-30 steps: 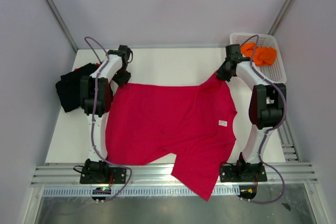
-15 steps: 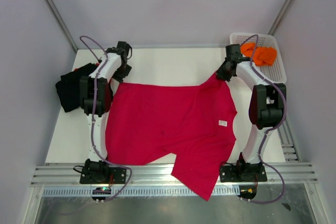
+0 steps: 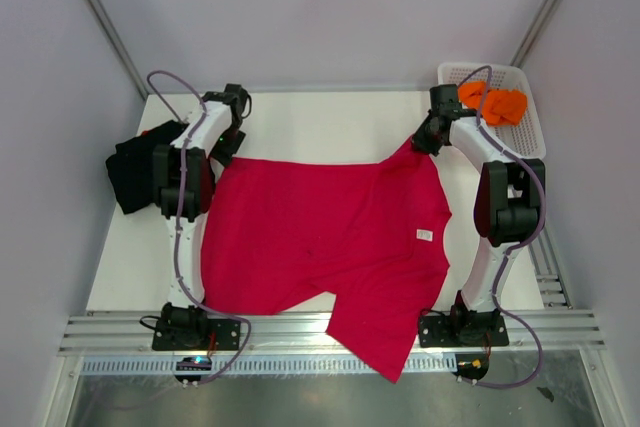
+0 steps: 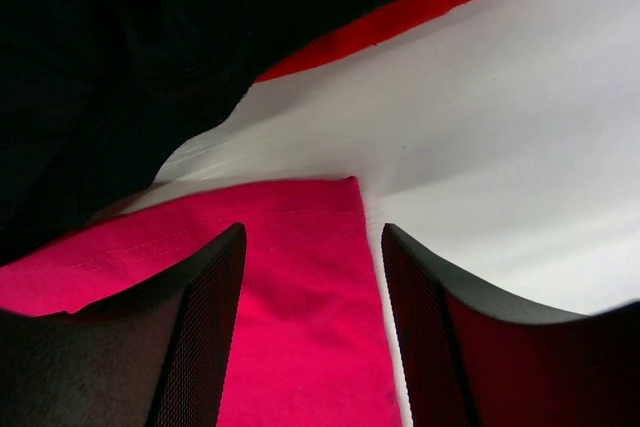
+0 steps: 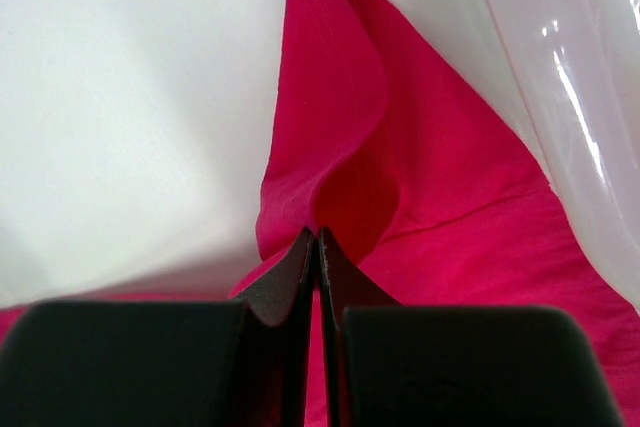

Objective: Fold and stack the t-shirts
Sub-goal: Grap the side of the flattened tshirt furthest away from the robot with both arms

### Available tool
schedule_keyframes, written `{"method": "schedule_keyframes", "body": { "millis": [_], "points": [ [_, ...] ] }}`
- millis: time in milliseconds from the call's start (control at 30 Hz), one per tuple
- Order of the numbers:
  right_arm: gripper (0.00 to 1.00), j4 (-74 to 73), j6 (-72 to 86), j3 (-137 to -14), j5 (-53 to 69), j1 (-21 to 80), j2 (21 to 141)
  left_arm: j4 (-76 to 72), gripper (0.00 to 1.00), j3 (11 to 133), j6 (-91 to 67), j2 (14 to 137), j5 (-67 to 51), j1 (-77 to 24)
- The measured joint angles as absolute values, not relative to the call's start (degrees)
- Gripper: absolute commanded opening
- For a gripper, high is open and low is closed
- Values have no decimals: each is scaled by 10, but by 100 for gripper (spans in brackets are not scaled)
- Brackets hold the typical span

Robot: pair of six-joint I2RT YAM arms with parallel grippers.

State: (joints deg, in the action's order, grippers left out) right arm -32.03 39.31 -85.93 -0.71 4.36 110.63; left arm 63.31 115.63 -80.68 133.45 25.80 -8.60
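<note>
You are pinching the limp crimson t-shirt (image 3: 320, 237), sprawling across the table's (image 3: 320, 122) middle, in the right gripper (image 5: 318, 237), while the left gripper's (image 4: 312, 242) spread jaws are straddling its hem corner, worth grabbing.

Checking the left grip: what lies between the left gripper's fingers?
A corner of the crimson t-shirt, flat on the table; the left wrist view shows it.

White table (image 3: 330, 122), pale lilac-grey walls (image 3: 320, 7), slotted aluminium rail (image 3: 330, 329) along near edge, even light
</note>
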Motion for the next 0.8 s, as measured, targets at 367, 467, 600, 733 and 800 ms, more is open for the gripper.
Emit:
{"method": "schedule_keyframes", "body": {
  "millis": [367, 467, 600, 733, 800],
  "points": [
    [7, -323, 388, -859, -9, 44, 1101, 646, 59, 1166, -822, 1362, 259, -86],
    [6, -325, 385, -859, -9, 44, 1094, 649, 59, 1171, -822, 1366, 260, -86],
    [7, -327, 379, -859, -10, 44, 1084, 651, 56, 1175, -821, 1368, 260, -86],
    [7, -329, 376, -860, -10, 44, 1082, 659, 18, 1183, -820, 1373, 261, -85],
    [6, -330, 376, -860, -10, 44, 1082, 664, 2, 1184, -819, 1373, 263, -85]
  ]
}}
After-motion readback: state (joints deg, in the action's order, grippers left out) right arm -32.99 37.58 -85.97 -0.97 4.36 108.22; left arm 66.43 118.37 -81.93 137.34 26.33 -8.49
